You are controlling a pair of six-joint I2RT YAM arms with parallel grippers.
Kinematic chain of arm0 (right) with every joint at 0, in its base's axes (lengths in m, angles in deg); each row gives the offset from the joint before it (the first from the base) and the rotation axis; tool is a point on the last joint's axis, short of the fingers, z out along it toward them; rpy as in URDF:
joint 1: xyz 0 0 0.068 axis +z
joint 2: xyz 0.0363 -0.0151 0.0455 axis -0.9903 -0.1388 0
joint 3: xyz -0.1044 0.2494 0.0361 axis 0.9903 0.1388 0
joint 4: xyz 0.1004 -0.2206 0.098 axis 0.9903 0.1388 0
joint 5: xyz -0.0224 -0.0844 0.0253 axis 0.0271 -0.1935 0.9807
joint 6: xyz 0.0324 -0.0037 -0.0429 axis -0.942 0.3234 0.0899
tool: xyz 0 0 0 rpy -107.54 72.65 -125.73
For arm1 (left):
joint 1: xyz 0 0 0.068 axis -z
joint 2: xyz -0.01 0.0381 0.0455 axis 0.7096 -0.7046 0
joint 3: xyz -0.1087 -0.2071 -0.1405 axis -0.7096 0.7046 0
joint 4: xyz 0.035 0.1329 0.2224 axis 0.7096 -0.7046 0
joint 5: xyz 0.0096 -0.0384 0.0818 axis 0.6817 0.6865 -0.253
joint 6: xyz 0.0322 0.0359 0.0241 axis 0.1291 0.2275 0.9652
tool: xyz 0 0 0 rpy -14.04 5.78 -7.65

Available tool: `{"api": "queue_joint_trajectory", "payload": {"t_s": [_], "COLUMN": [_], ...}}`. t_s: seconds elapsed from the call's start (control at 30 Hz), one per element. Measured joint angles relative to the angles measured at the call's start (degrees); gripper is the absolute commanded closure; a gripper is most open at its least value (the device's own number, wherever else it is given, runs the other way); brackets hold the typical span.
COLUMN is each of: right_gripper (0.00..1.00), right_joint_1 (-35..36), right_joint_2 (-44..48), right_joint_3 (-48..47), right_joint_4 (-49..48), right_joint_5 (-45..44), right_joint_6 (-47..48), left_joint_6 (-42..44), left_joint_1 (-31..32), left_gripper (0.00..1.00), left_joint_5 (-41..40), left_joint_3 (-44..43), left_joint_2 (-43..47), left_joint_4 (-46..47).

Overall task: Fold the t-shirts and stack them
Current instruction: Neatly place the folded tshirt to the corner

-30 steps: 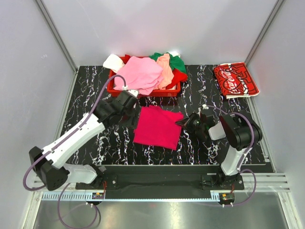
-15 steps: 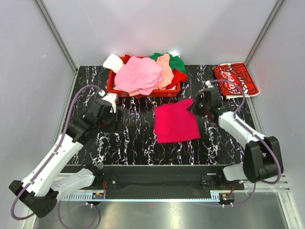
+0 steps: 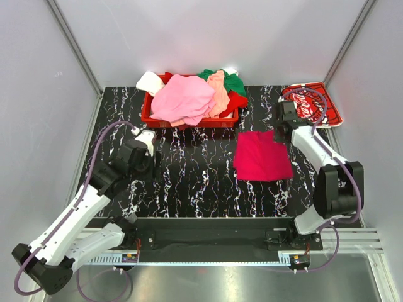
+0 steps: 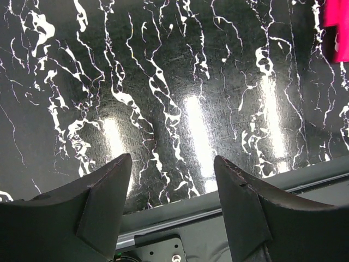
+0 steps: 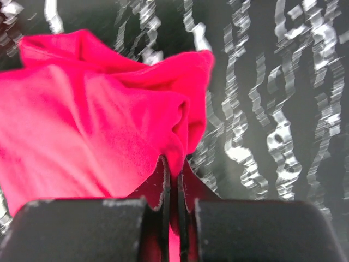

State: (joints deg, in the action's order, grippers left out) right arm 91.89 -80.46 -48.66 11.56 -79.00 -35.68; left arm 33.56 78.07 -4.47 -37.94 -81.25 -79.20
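Dragging magenta tee point(image 3: 261, 157) rightward from tabletop point(image 3: 189, 182) centre, corner pinched in right end effector point(image 5: 173, 170), now near folded Coca-Cola tee point(image 3: 327, 111); left end effector point(image 4: 172, 164) spread, empty; stacking judged next.

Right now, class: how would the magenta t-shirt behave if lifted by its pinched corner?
Likely floppy: the magenta t-shirt bunches into soft folds at the right end effector. Probably light; a narrow pinch grips it. Its fold may sag open when raised.

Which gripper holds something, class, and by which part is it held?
The right gripper pinches the magenta t-shirt by a bunched fold at its edge; the left gripper is open and empty.
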Motion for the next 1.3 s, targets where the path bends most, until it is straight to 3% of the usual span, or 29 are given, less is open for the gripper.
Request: {"api": "queue_joint_trajectory", "payload": {"t_s": [0.4, 1.07, 1.3], "right_gripper": [1.0, 1.0, 1.0], "right_joint_1": [-9.14, -14.12, -15.91], "right_joint_2": [-15.06, -34.32, -38.14], "right_joint_3": [-19.19, -49.51, -55.65], "right_joint_4": [-2.29, -7.26, -7.61], "right_joint_5": [-4.15, -4.11, -2.45], "right_joint_6": [11.1, 26.58, 29.49], "left_joint_6": [0.0, 0.02, 0.04], "left_joint_1": [-0.79, -1.57, -1.99], "left_gripper": [0.34, 0.37, 0.37], "left_joint_5": [0.02, 0.55, 0.94], "left_joint_3": [1.55, 1.97, 1.97], "left_joint_2": [1.88, 0.48, -0.24], "left_joint_4": [3.41, 4.17, 4.44]}}
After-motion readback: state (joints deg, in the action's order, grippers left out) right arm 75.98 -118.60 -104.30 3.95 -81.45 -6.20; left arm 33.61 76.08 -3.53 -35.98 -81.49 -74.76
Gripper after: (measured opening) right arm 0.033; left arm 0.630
